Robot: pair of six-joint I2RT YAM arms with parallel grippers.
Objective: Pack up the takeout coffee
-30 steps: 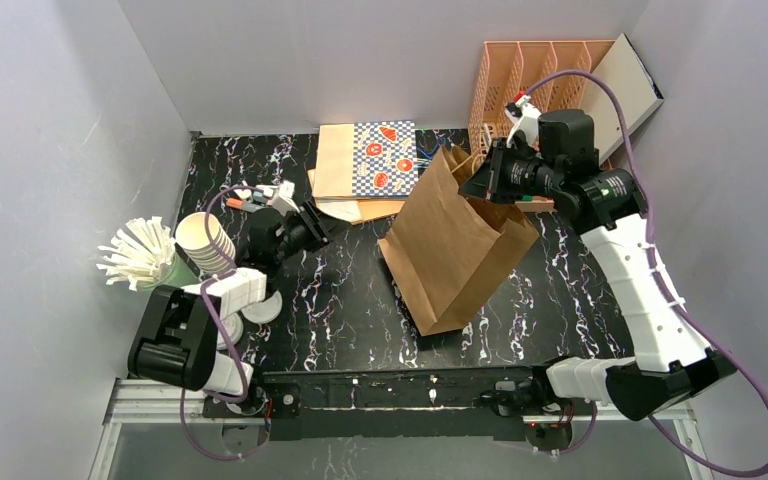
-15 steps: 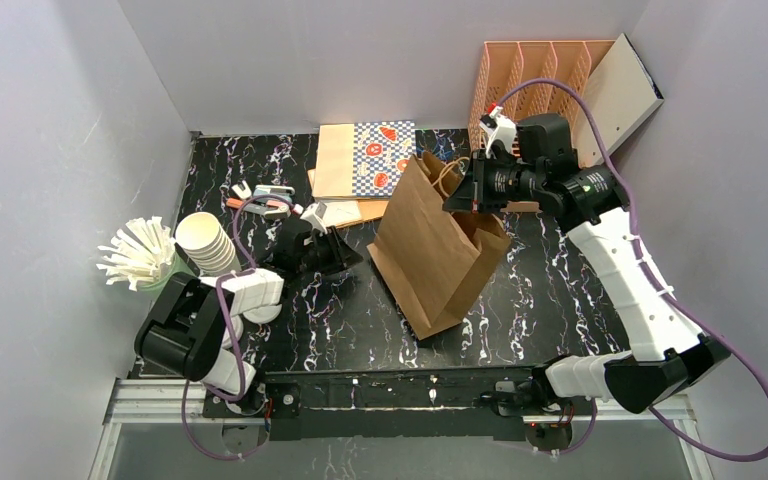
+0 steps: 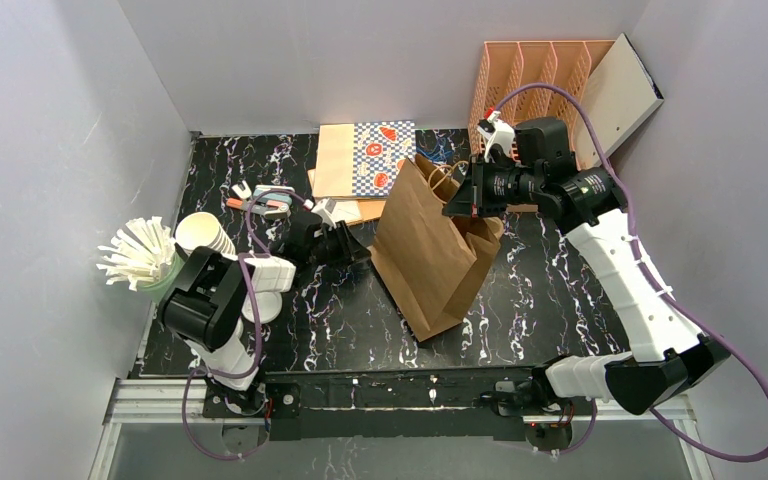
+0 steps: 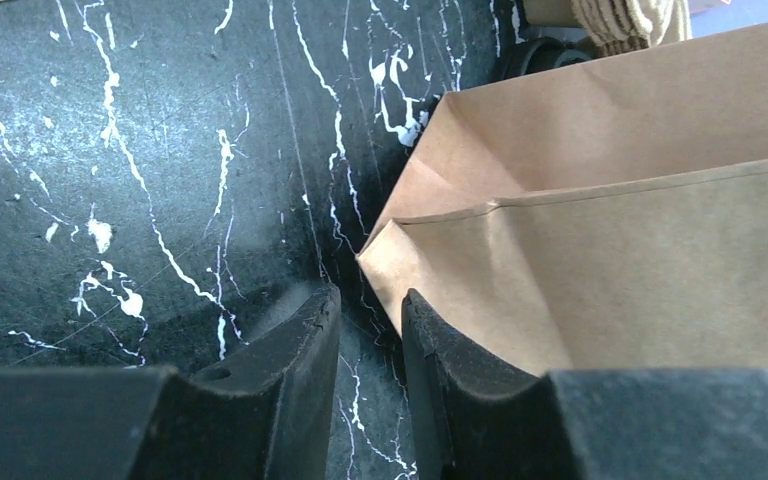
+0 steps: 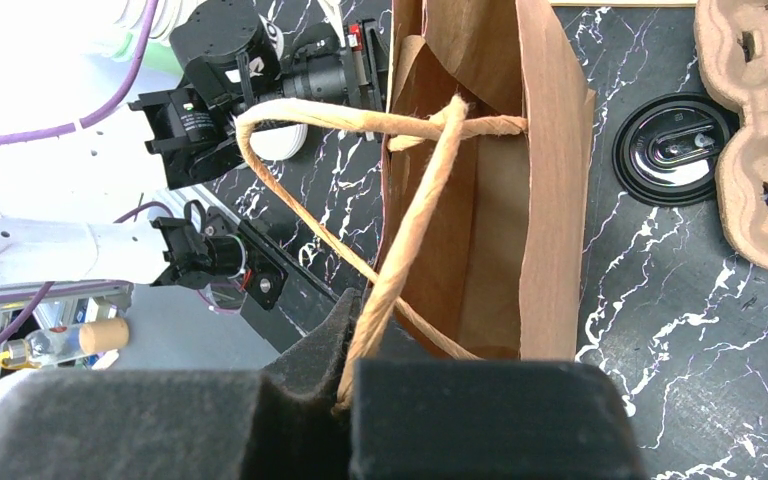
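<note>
"Takeout coffee (image 3: pixel 266 308), a small cup under a round white plastic lid: where is it sitting?" (K.)

"It is sitting on the near-left part of the black, white-veined marble table (image 3: pixel 340 320), tucked against the left arm's elbow. Only part of the lid is showing. The arm is hiding the cup wall, so the colour is not readable. The cup is standing well apart from the bag." (M.)

"Left gripper (image 4: pixel 368 300)?" (K.)

"It is hovering low over the table near the centre, with its jaws standing a narrow slit apart and gripping nothing. The creased lower corner of the brown paper bag (image 3: pixel 428 262) is lying just beyond its fingertips. Touching or not, I cannot tell." (M.)

"And the bag itself?" (K.)

"It is leaning, with its mouth facing up. The right gripper (image 3: pixel 457 208) is pinching the twisted paper handle (image 5: pixel 415 230), and the cord is running straight into tightly closed jaws." (M.)

"Further back?" (K.)

"On the left, a tilted stack of lidless cream paper cups (image 3: pixel 203 238) is sitting beside a bundle of white sticks (image 3: pixel 138 252) in a green holder. Beyond the bag, a loose round black lid (image 5: pixel 675 148) is lying flat beside a moulded pulp cup carrier (image 5: pixel 755 130). Behind those are flat paper bags, one blue-checked with red fruit (image 3: pixel 385 155), and an orange slotted rack (image 3: pixel 530 70) is standing at the back wall." (M.)
</note>
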